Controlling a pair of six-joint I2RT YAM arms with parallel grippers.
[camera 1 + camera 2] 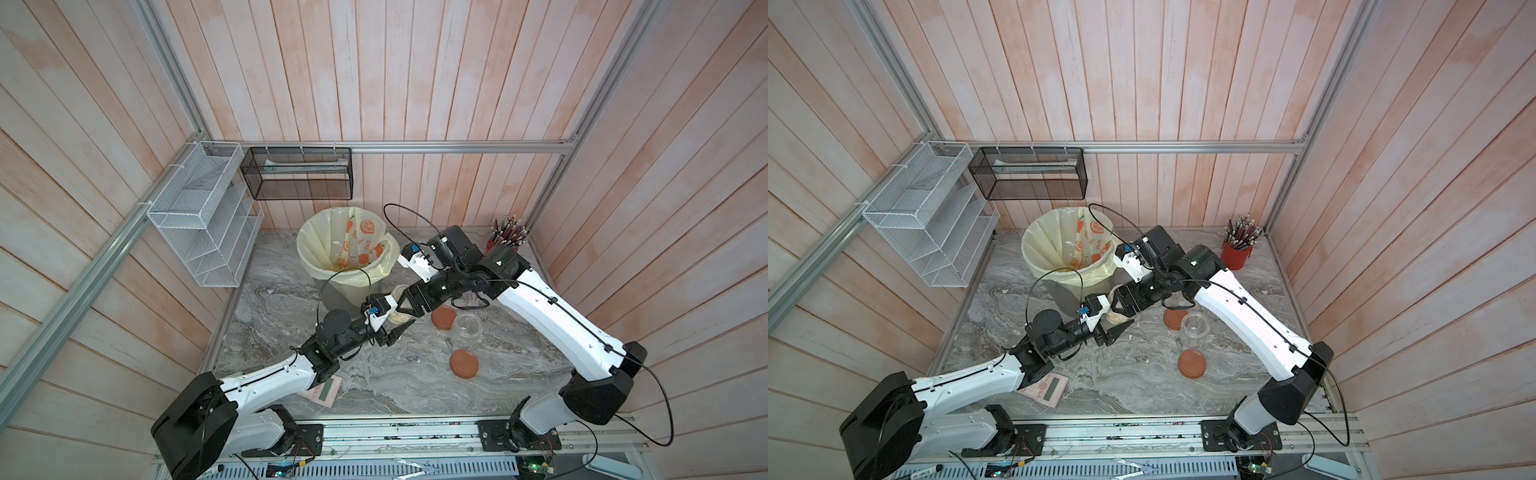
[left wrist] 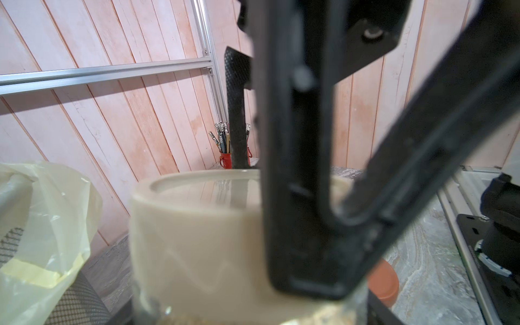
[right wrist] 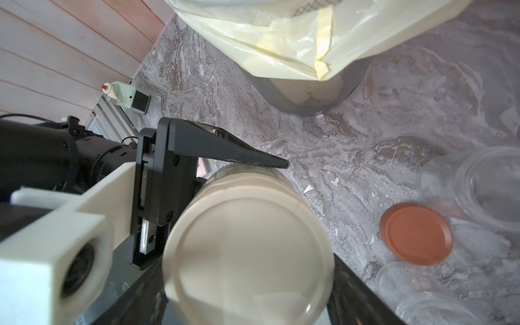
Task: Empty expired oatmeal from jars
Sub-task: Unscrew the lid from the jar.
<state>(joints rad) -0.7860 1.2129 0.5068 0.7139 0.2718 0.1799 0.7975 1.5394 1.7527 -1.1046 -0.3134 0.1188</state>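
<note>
1. Left gripper (image 1: 394, 324): clamped around the jar (image 1: 397, 319) of oatmeal (image 1: 1116, 316), near the desk's (image 1: 415, 386) middle, just beside the bin (image 1: 309, 249).
2. Right gripper (image 1: 405, 305): closed on that jar's cream lid (image 3: 247, 253) from above.

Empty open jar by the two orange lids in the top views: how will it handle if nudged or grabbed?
The empty jar is probably light, since nothing shows inside it. It stands upright and is squat with a wide mouth, so a nudge would likely slide it rather than tip it. Its smooth clear wall may slip in a grip. I cannot tell whether it is glass or plastic.
</note>
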